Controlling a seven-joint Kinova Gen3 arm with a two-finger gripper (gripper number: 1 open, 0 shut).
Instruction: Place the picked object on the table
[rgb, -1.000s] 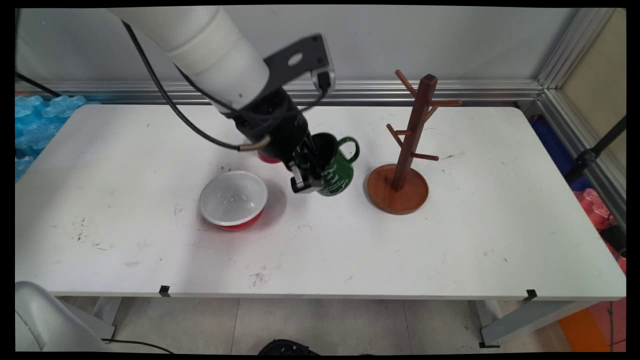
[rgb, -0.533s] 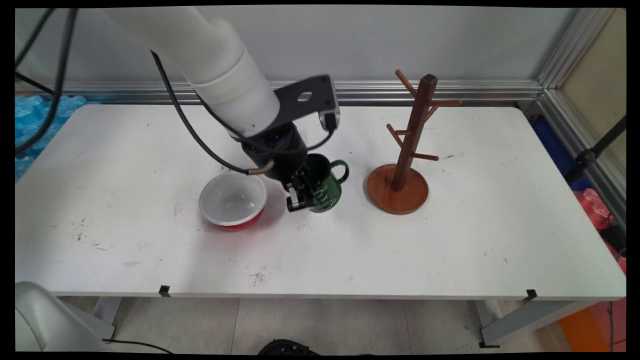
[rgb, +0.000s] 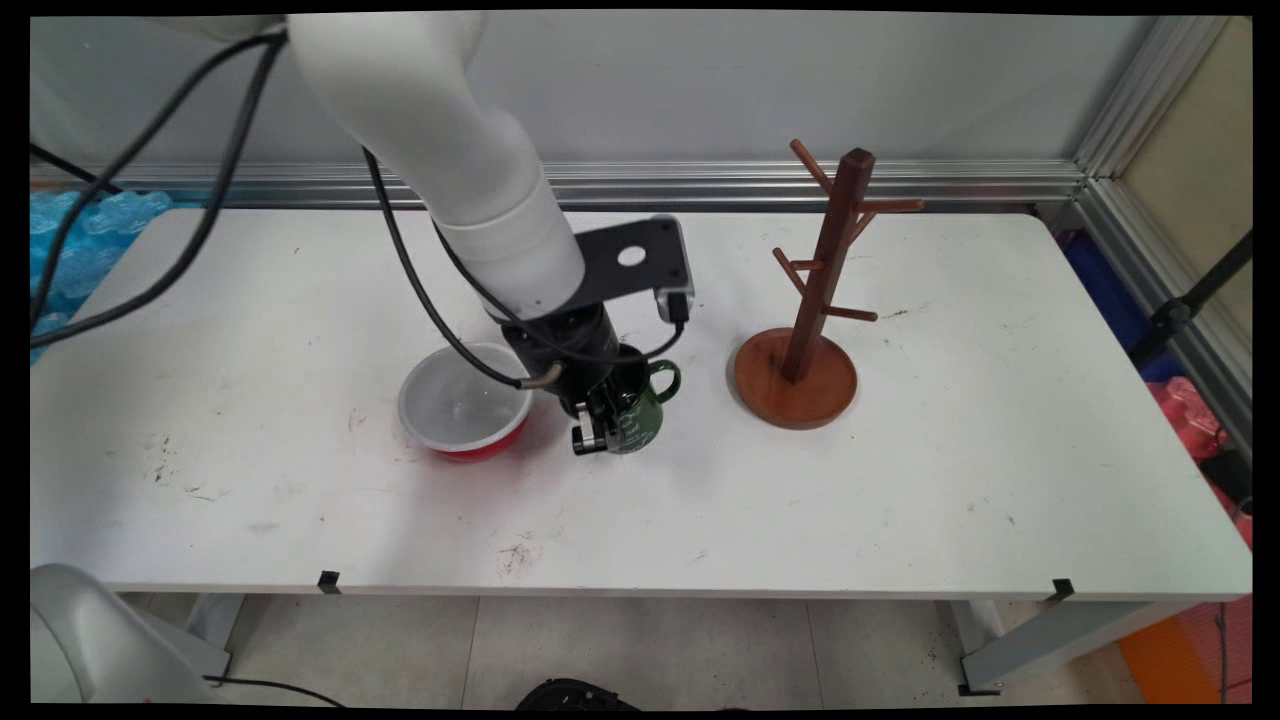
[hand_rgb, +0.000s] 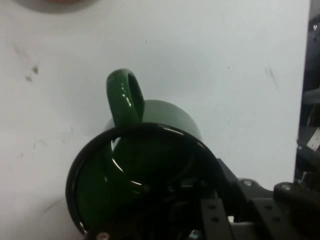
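The tool (rgb: 600, 425) grips the green mug (rgb: 640, 415) by its rim, one finger inside, at mid-desk (rgb: 900, 500) between the red bowl (rgb: 462, 408) and wooden mug tree (rgb: 800, 370).

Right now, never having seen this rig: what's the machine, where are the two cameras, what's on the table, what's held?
A white robot arm with a black two-finger gripper works at a white table. The main view is from a fixed camera above the table's near edge; the hand view is from a camera on the hand, looking along the gripper. On the table stand a red bowl, white inside, and a wooden mug tree. The gripper is shut on the rim of a green mug, low over or on the table between them.
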